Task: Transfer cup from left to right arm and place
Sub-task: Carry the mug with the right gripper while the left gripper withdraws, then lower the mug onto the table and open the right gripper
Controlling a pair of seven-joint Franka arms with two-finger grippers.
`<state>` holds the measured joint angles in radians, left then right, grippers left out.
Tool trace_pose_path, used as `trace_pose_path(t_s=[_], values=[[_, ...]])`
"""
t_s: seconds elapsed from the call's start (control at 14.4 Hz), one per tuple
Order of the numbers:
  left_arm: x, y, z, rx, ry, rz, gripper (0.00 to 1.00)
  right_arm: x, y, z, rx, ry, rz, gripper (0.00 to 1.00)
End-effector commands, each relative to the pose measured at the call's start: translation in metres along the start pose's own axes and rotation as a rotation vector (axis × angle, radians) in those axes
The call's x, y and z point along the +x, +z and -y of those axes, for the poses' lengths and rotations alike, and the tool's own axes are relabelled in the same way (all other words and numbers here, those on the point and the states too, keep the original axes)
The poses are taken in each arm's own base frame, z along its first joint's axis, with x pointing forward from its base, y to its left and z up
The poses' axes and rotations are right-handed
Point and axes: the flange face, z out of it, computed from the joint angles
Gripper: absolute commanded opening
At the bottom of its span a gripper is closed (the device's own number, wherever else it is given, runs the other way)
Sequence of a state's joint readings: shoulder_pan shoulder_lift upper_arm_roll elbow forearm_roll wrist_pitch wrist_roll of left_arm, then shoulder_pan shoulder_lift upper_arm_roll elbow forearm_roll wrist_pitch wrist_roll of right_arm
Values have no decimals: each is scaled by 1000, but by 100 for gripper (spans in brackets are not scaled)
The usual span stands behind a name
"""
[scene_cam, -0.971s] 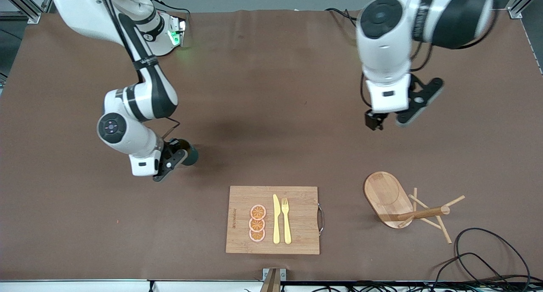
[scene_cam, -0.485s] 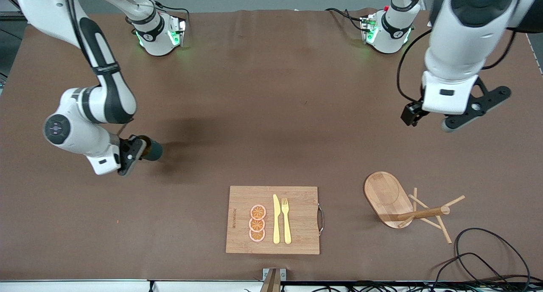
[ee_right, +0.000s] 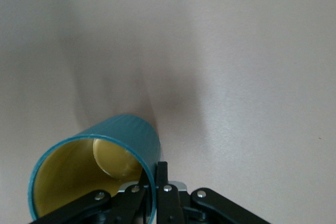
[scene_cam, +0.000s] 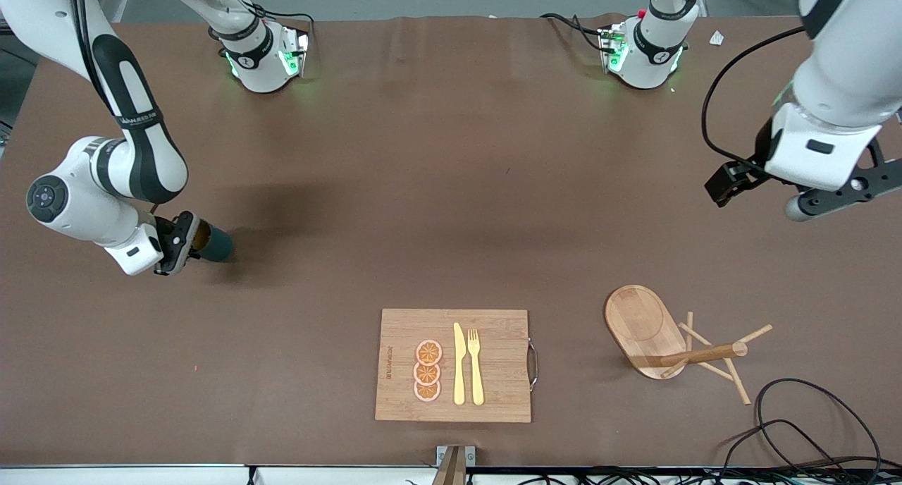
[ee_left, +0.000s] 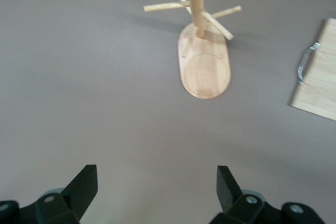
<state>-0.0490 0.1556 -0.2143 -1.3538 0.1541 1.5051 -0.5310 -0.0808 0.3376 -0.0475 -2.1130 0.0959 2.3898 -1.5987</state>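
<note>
The cup (scene_cam: 215, 243) is dark teal with an ochre-yellow inside. It is held lying on its side, low over the brown table toward the right arm's end. My right gripper (scene_cam: 192, 237) is shut on the cup's rim wall, one finger inside and one outside. The right wrist view shows the cup (ee_right: 113, 148) with its mouth toward the camera and my right gripper (ee_right: 154, 182) pinching the rim. The handle is hidden. My left gripper (scene_cam: 831, 197) is open and empty, high over the left arm's end of the table. Its fingers (ee_left: 84, 187) stand wide apart in the left wrist view.
A wooden cutting board (scene_cam: 493, 330) with orange slices (scene_cam: 428, 371), a yellow knife (scene_cam: 459, 365) and a fork (scene_cam: 476, 366) lies near the front camera. A wooden mug tree (scene_cam: 659, 333) stands beside it toward the left arm's end, also in the left wrist view (ee_left: 203, 59). Black cables (scene_cam: 803, 428) lie at the corner.
My right arm has carried the cup toward the right arm's end of the table. My left arm has swung away toward its own end, still open.
</note>
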Motion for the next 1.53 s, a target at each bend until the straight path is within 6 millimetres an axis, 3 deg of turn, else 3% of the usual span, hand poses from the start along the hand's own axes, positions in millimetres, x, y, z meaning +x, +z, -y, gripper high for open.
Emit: trace_pose_path(t_s=[0.0, 0.07, 0.28, 0.49, 0.55, 0.62, 0.69, 0.97, 1.11, 1.46], values=[[0, -22, 44, -44, 37, 2, 100, -4, -5, 20, -33, -78, 0, 1], [6, -23, 62, -51, 78, 0, 100, -4, -1, 24, -40, -92, 1, 1], [6, -26, 85, -83, 146, 10, 100, -4, 1, 27, -46, -100, 3, 1], [-9, -27, 93, -77, 195, 24, 100, -1, 0, 27, -48, -110, 2, 2], [-14, -34, 98, -75, 223, 22, 100, -1, -1, 27, -48, -117, 3, 9], [-16, -36, 104, -73, 236, 27, 100, -1, -1, 27, -45, -121, 2, 86], [-17, -38, 108, -74, 240, 24, 100, -2, -3, 26, -46, -131, 2, 97], [-31, -31, 122, -62, 271, 38, 100, -1, -20, 28, -19, -109, -11, 100], [-37, -34, 122, -63, 272, 38, 100, -1, -38, 30, 33, 55, -18, 100], [-40, -34, 124, -59, 273, 67, 100, 11, -106, 27, 84, 424, -5, 100]])
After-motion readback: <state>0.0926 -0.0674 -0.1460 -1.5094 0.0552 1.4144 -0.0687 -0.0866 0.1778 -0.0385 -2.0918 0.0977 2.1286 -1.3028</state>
